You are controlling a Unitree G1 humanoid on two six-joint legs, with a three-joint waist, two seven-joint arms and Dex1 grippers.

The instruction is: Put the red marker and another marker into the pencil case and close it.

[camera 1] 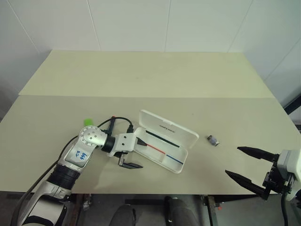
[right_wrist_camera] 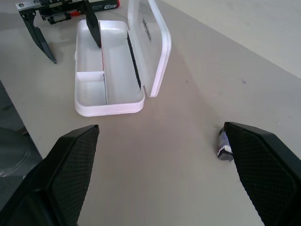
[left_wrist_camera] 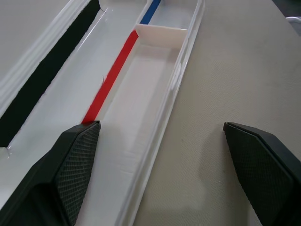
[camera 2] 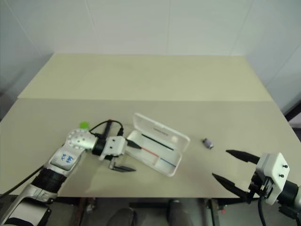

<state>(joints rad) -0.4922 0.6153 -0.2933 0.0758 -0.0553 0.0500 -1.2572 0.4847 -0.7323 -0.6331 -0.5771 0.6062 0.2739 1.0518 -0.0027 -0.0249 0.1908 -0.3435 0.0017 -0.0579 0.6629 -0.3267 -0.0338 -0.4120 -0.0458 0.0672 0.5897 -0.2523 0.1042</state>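
The white pencil case [camera 1: 170, 128] lies open at the table's middle front, its lid tilted back and red, blue and dark stripes showing inside. My left gripper [camera 1: 145, 156] is open and straddles the case's near wall [left_wrist_camera: 174, 80] at its left end, one finger inside the tray and one over the table. It holds nothing. A slim dark stick with a red end, apparently the red marker [camera 1: 112, 124], lies just behind the left wrist. The light-green highlighter [camera 1: 87, 122] peeks out beyond the left arm. My right gripper [camera 1: 233, 160] hangs open and empty at the front right.
A small purple, white and dark wrapped piece [camera 1: 213, 140] lies on the table between the case and my right gripper. A black cable loops over the left wrist. The table's front edge runs just below both grippers, and a seam crosses the tabletop behind the case.
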